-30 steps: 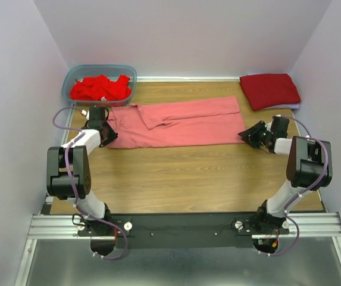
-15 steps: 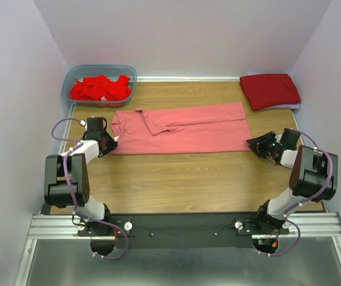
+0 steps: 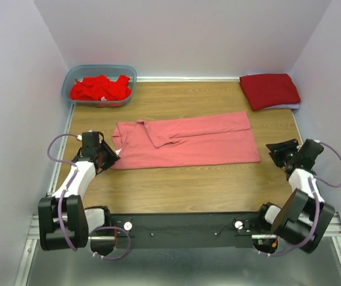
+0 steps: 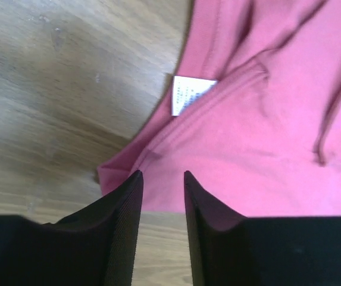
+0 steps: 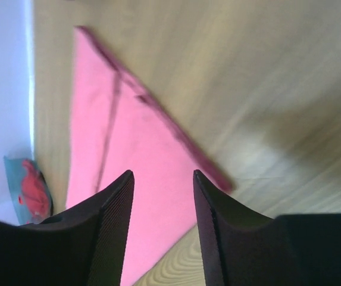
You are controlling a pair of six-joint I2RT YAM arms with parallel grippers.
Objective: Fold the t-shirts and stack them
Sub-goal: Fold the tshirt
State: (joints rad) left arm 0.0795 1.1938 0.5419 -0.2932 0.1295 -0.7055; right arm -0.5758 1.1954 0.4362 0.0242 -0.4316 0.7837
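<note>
A salmon-pink t-shirt lies flat across the middle of the table, folded into a long band with a sleeve turned over it. My left gripper is open at the shirt's near left corner, its fingertips just short of the cloth, with nothing between them. A white label shows at the collar. My right gripper is open a little off the shirt's near right corner, also holding nothing. A folded dark crimson t-shirt lies at the back right. Crumpled bright red t-shirts fill the tub.
The translucent blue-grey tub stands in the back left corner and shows as a teal patch in the right wrist view. White walls close in on the left, back and right. Bare wood runs between the pink shirt and the arm bases.
Both grippers drew the pink shirt towards the near side and to the right, then opened and let go of its corners. Both arms have pulled back nearer, the right one also outwards.
</note>
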